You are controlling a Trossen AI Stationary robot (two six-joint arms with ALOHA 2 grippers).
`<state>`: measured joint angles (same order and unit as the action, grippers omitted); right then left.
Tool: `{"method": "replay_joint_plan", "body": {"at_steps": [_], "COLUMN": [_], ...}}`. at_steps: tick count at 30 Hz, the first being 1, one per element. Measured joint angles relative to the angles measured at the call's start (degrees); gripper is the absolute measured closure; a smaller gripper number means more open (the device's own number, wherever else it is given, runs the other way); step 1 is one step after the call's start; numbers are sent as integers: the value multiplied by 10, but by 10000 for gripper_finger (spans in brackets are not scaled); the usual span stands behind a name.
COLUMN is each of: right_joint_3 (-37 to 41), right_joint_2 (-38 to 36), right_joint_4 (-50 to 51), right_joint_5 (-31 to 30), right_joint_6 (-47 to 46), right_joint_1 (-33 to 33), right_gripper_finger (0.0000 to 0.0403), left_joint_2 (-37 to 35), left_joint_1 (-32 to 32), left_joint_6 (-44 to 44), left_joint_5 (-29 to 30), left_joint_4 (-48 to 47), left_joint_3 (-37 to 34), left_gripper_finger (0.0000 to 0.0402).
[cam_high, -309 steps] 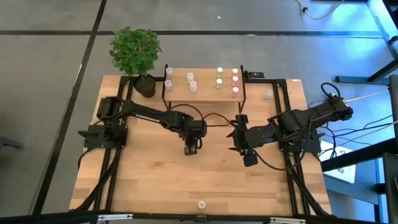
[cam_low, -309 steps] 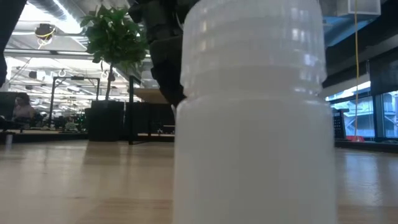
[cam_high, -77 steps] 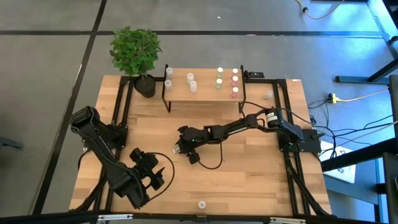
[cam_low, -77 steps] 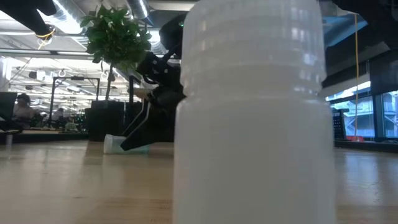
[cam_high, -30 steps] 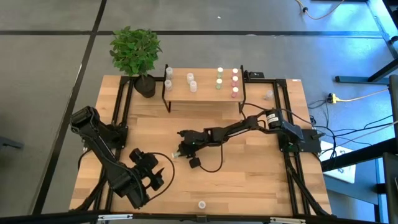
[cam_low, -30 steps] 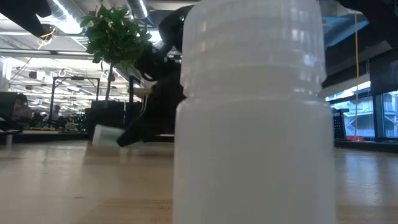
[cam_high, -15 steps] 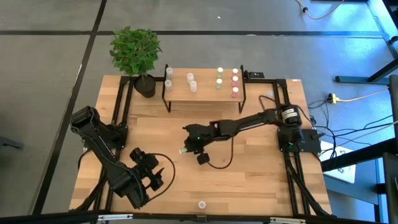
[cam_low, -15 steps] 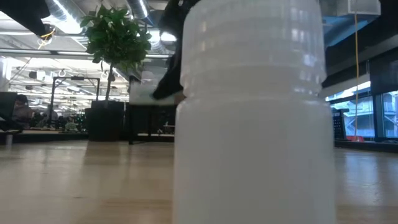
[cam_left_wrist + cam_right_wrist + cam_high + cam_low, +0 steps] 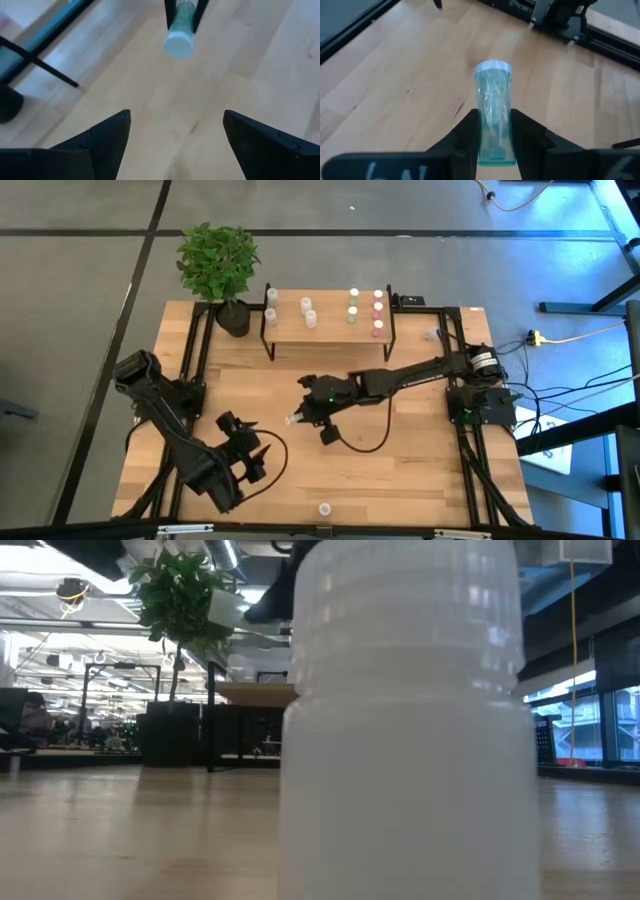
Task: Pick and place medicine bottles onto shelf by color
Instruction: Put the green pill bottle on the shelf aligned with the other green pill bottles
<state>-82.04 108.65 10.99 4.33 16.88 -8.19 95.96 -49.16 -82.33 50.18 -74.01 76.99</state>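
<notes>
My right gripper (image 9: 299, 417) hangs high over the middle of the table, shut on a small greenish medicine bottle (image 9: 493, 105), also seen aloft in the low view (image 9: 225, 608). My left gripper (image 9: 258, 455) waits open near the table's front left, aimed at that bottle (image 9: 180, 29). The shelf (image 9: 330, 332) stands at the far edge on thin black legs. It bears white-capped bottles (image 9: 306, 305) on its left, green ones (image 9: 352, 305) and pink ones (image 9: 378, 308) on its right. One white bottle (image 9: 323, 508) stands upright at the near edge and fills the low view (image 9: 400, 740). My right gripper pinches the bottle's side walls (image 9: 494, 142) near one end, between its two fingers. The fingers (image 9: 465, 131) lie along the bottle and slant down toward the table's left. The pale other end (image 9: 492, 67) sticks out past the fingertips. The bottle is lifted clear and tilted.
A potted plant (image 9: 218, 265) stands left of the shelf. A lone bottle (image 9: 432, 332) lies at the far right beside the black frame rail. Bare wood stretches between the shelf and the near edge.
My right gripper has risen well above the table, still shut on the bottle, and drifted a little toward the right edge. The bottle, near the tabletop a second ago, now hangs clear and high. My left gripper has stayed in place but rolled somewhat about its wrist.
</notes>
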Motion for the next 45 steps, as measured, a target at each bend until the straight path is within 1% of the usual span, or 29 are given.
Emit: {"method": "replay_joint_plan", "body": {"at_steps": [4, 10, 13, 20, 24, 36, 39, 42, 45], "right_joint_3": [0, 0, 0, 0, 0, 0, 0, 0, 0], "right_joint_2": [0, 0, 0, 0, 0, 0, 0, 0, 0], "right_joint_4": [-12, -64, -87, -89, -91, -97, -100, -100, -100], "right_joint_5": [-26, -28, -28, -29, -28, -28, -28, -28, -28], "right_joint_6": [1, 1, 3, 4, 16, 15, 14, 14, 13], "right_joint_1": [-10, -20, -22, -27, -34, -41, -41, -41, -41], "right_gripper_finger": [307, 307, 307, 307, 307, 307, 307, 307, 307], "left_joint_2": [0, 0, 0, 0, 0, 0, 0, 0, 0], "left_joint_1": [19, 41, 51, 61, 65, 67, 74, 84, 92], "left_joint_6": [42, 166, 210, 229, 244, 250, 268, 309, 343], "left_joint_5": [9, 25, 30, 59, 59, 62, 62, 62, 58], "left_joint_4": [5, 62, 81, 81, 82, 83, 95, 117, 138], "left_joint_3": [0, 0, 0, 0, 0, 0, 0, 0, 0], "left_gripper_finger": [92, 94, 94, 94, 94, 94, 94, 96, 108]}}
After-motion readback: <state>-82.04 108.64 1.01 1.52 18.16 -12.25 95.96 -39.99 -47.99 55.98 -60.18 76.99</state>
